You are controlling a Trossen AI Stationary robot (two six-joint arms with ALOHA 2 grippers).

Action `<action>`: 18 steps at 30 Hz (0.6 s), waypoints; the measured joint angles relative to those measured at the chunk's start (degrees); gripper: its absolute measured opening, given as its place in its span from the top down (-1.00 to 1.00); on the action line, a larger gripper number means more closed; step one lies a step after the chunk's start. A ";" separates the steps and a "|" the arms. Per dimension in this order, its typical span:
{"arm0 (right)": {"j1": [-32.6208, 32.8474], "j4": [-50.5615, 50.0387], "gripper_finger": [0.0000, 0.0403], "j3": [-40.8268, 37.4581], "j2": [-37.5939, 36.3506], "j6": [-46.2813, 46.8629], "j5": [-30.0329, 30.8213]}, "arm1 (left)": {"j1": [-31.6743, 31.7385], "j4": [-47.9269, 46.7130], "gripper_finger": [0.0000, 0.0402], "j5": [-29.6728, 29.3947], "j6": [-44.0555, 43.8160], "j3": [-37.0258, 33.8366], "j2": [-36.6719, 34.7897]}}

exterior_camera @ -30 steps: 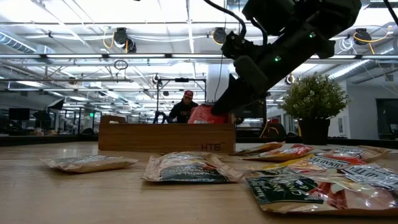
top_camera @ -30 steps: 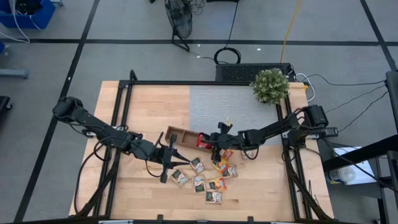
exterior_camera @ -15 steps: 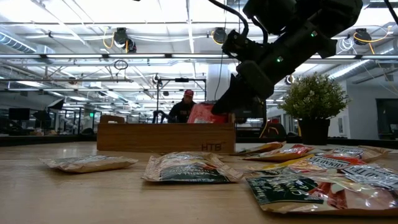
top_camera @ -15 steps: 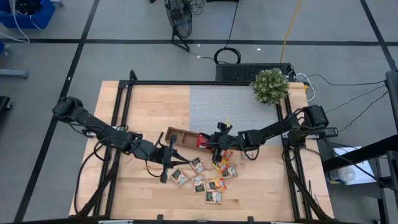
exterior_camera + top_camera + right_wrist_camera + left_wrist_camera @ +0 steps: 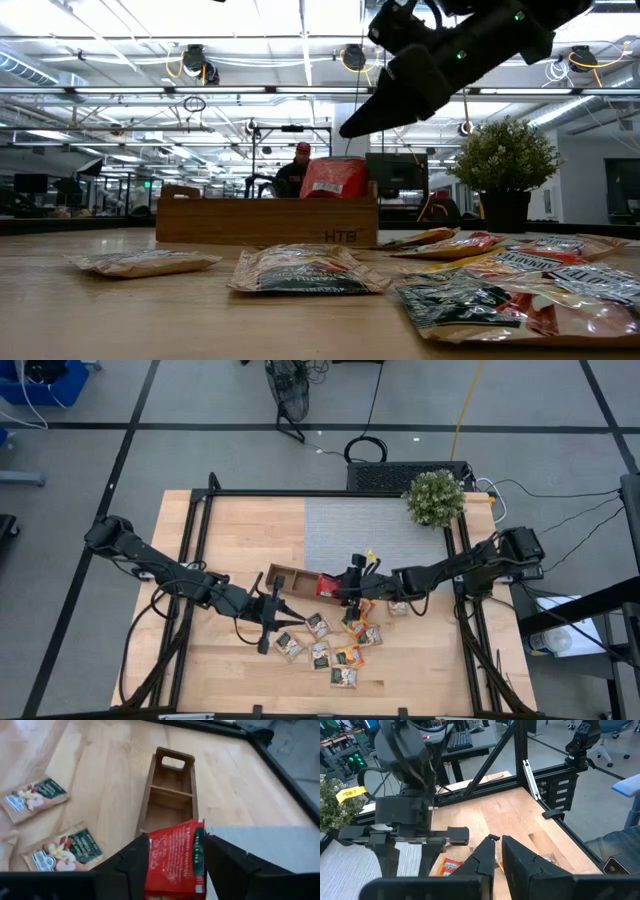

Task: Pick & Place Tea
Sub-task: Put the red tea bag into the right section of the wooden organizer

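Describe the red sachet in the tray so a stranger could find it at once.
Find the long wooden tray near the table's middle. In its end compartment nearest the right gripper stands a red sachet; it alone is in the tray, while the others lie flat on the table.

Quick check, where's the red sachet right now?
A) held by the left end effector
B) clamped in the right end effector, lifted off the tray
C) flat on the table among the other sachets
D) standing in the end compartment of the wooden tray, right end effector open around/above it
D: the red sachet stands up out of the wooden tray, and the right end effector sits above it with its fingers spread clear.
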 joint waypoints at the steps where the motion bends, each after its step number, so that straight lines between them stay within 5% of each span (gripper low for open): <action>1: 0.67 0.13 0.18 0.00 -0.24 -1.53 -0.03 | 0.00 0.00 0.79 0.00 -0.07 0.00 0.00; 5: 5.20 3.16 0.39 0.73 -0.34 -10.74 0.27 | 0.12 0.00 0.79 0.00 -0.24 0.00 0.00; 10: 8.88 -14.86 0.93 12.88 0.27 -13.86 3.11 | 0.55 0.02 0.79 -0.02 -0.44 0.00 0.00; 18: 5.92 -38.23 1.00 28.48 10.51 -13.36 4.39 | 0.87 0.26 0.79 -0.02 -1.09 0.00 0.00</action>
